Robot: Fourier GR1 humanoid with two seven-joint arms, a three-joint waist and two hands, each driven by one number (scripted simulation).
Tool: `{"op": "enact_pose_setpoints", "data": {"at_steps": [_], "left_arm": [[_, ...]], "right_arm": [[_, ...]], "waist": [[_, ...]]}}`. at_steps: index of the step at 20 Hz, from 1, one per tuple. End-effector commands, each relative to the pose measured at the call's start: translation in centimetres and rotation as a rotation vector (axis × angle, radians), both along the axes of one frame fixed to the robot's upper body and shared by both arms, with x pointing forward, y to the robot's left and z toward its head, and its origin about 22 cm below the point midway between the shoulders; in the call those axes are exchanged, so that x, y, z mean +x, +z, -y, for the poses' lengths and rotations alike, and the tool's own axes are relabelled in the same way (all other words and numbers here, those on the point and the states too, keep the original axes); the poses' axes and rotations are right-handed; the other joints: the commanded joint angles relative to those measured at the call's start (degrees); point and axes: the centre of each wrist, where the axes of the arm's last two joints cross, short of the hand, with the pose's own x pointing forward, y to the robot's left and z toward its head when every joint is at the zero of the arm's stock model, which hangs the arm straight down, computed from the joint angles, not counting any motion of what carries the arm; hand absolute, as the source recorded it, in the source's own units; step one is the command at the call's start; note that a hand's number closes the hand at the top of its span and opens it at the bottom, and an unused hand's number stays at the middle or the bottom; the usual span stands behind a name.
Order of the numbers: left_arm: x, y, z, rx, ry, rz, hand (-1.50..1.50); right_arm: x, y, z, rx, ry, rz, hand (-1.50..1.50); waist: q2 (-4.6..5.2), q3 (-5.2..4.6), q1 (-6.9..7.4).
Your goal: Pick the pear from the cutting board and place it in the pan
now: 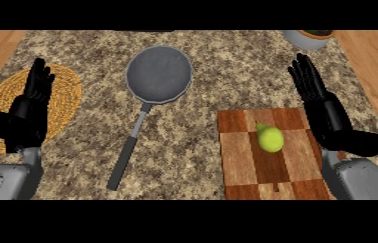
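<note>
A green pear (pixel 270 138) lies on the checkered wooden cutting board (pixel 240 162) at the lower right. A grey pan (pixel 159 73) rests on the counter's middle, its dark handle (pixel 127 154) running down toward the lower left. My right hand (pixel 322 107) stands open with fingers up at the board's right edge, a little right of the pear and not touching it. At the far left my left hand (pixel 29 109) is open too, fingers up, over a woven mat.
A round woven mat (pixel 63 94) lies at the left under my left hand. A white pot with a plant (pixel 310 37) stands at the back right. Speckled stone counter (pixel 221 67) surrounds the pan; wood floor shows at both sides.
</note>
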Motion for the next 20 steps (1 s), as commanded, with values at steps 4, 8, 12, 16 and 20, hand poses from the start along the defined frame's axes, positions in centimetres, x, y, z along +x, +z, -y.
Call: {"op": "enact_pose_setpoints", "data": {"at_steps": [4,8,12,16,20], "left_arm": [[-0.4,-2.5,-1.3,0.064,0.031,-0.230,0.00],[-1.7,-4.4,-2.5,0.076,0.045,-0.328,0.00],[-2.4,-4.8,-4.6,0.078,0.052,-0.451,0.00],[-1.9,-4.4,-4.1,0.068,0.077,-0.451,0.00],[-1.8,-4.9,-3.2,0.078,0.067,-0.459,0.00]], "right_arm": [[2.2,0.2,-3.9,0.008,0.418,-0.270,-1.50],[3.2,4.3,1.7,-0.541,0.224,-0.108,1.50],[2.9,-3.8,2.9,0.053,-0.048,-0.455,1.50],[5.9,-3.3,6.3,-0.067,0.158,-0.372,-1.50],[7.3,1.5,6.1,-0.242,0.266,-0.364,-1.50]], "waist": [[0.35,2.57,3.18],[-0.29,0.29,2.81],[-0.24,2.57,0.76],[-0.71,2.51,0.85],[-0.98,2.46,0.43]]}}
